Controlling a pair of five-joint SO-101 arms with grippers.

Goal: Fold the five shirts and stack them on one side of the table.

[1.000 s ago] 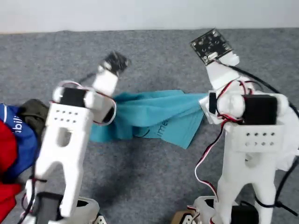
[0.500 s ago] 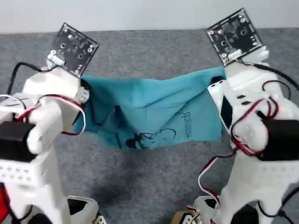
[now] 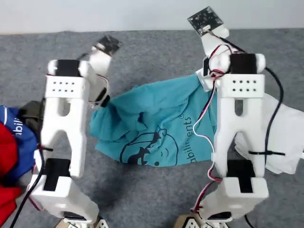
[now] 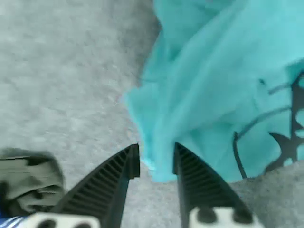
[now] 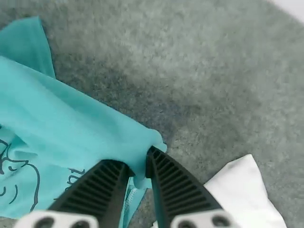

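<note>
Shirt [image 3: 156, 128], teal, rumpled on grey surface [image 3: 156, 52] between two arms; red and blue heap [image 3: 9, 161] at one edge, white cloth [image 3: 285, 137] at the other.

From left wrist: left gripper [image 4: 156, 161] opening at a bunched hem.

From right wrist: right gripper [image 5: 137, 172] clamped on a corner.

Likely light, limp, prone to sagging and slipping; best held at hem corners or shoulder seams, kept taut.

A robotics lab is being suggested: a bench [image 3: 156, 194] covered in grey felt is being shared by a white plastic left arm [image 3: 64, 137] and right arm [image 3: 240, 118], bare wires [image 3: 205, 142] and circuit boards [image 3: 205, 20] are being left exposed, and a plain white wall [image 3: 142, 14] is being shown behind.
</note>
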